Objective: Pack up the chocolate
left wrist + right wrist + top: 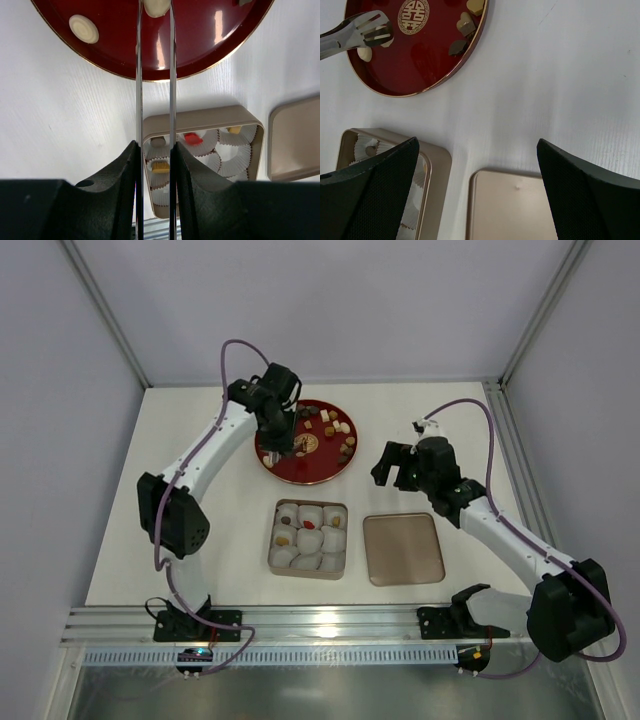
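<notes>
The chocolate [335,425] lies as several small brown, tan and cream pieces on a red plate [290,472]. My left gripper [280,425] is over the plate, shut on metal tongs [138,75]. The tong tips bracket a cream candy [156,6]; another cream round one [83,28] lies beside it. The tongs [355,32] and dark pieces [465,25] also show in the right wrist view. The gold box [272,540] has white paper cups, a few holding candies such as a red one [192,138]. My right gripper [395,470] is open and empty above the table.
The box's flat gold lid [403,548] lies right of the box, and shows below my right gripper in the right wrist view [510,210]. White walls close the table at back and sides. A metal rail runs along the near edge.
</notes>
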Robot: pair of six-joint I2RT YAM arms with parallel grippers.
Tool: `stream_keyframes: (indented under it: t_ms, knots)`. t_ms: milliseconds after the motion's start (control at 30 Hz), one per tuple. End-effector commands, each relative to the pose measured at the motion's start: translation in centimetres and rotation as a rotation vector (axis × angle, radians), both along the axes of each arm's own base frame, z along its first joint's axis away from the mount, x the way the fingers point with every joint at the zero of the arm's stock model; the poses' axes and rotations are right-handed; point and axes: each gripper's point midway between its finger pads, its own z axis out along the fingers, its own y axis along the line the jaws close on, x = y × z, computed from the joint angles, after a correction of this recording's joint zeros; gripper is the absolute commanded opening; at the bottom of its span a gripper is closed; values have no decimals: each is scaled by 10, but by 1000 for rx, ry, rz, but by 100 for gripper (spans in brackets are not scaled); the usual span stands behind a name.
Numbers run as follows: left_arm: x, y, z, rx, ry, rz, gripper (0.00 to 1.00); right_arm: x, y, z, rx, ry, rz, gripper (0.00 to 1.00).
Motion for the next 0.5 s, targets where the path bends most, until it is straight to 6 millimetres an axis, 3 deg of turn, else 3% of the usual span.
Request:
stream_keyframes:
  t_ms: [0,467]
  knots:
    - [-12,-4,28,-60,-61,-15,28,12,4,16,34,-57,-10,100]
    - [-73,-7,43,-103,-63,-54,28,16,6,14,43,-54,-16,100]
